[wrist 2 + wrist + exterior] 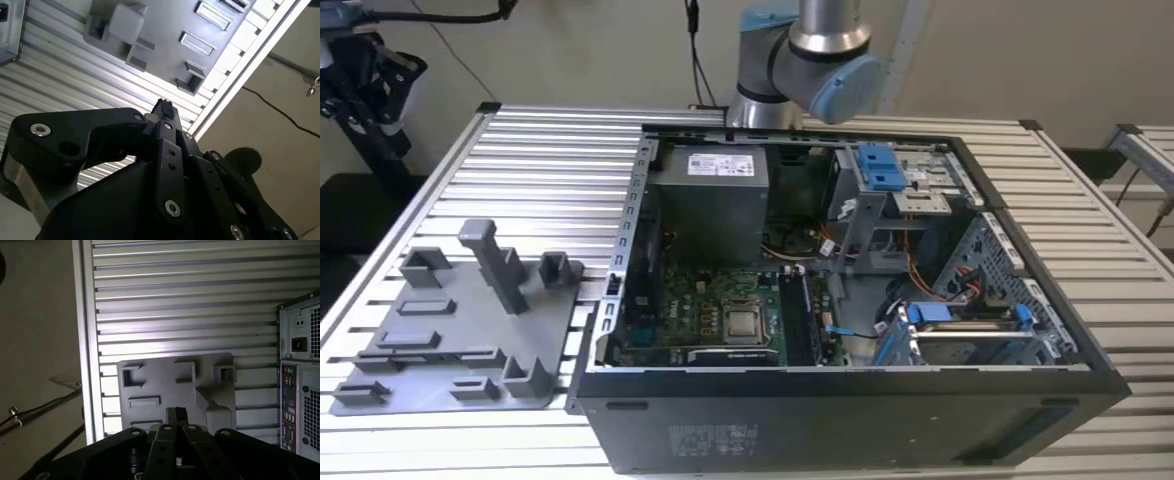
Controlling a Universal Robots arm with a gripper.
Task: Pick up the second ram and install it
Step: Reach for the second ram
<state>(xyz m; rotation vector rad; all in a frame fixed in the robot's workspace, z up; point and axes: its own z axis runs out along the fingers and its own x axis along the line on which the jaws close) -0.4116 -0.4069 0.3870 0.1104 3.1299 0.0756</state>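
Visibly black angular pincer (176,413) pressed together; beyond, ribbed metal table (190,300), matte grey moulded fixture (165,385).

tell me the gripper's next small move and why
Probably ease down toward the grey fixture: in both wrist views the gripper hangs high, pointed at it, shut, holding nothing I can see.

text: none legible | power supply label (723,161): unreadable | case sticker (715,440): unreadable

Lab: slatted bench (547,150), opened computer (787,420)
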